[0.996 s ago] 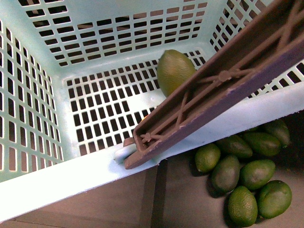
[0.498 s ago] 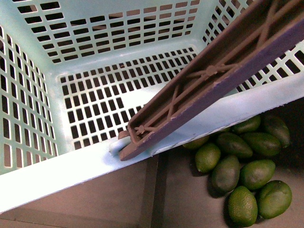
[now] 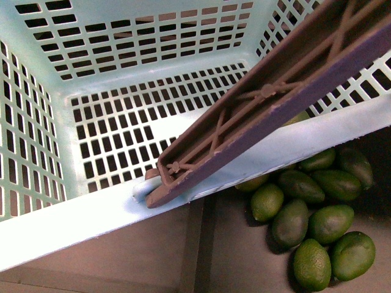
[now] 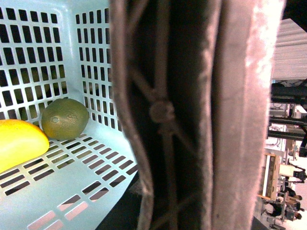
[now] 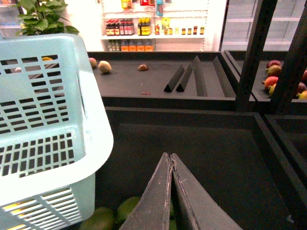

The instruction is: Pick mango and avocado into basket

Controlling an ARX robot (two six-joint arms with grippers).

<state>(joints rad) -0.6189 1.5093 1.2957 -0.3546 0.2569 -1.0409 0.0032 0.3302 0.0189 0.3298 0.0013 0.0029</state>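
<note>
Basket: the pale aqua basket fills most of the front view, its near rim running across the frame, slotted floor and walls in sight.
Handle: the brown ribbed handle lies slantwise over the near rim, hiding part of the floor; in the left wrist view it blocks the middle of the picture.
Mango: the yellow mango lies on the basket floor, close by a corner.
Avocado: one green avocado sits on the floor just beside the mango, near the slotted wall.
Loose avocados: a heap of avocados rests outside the basket, just past its near rim, on the dark surface.
Surface: a dark, matt display bin with raised edges; further dark trays stand behind it, with a few scattered fruits.
Room: a shop, with bright shelves of bottles at the back and a leafy plant in one corner.
Right gripper: the right gripper hangs over the dark bin beside the basket, fingers pressed together, holding nothing.
Left gripper: cannot be seen in any view.
</note>
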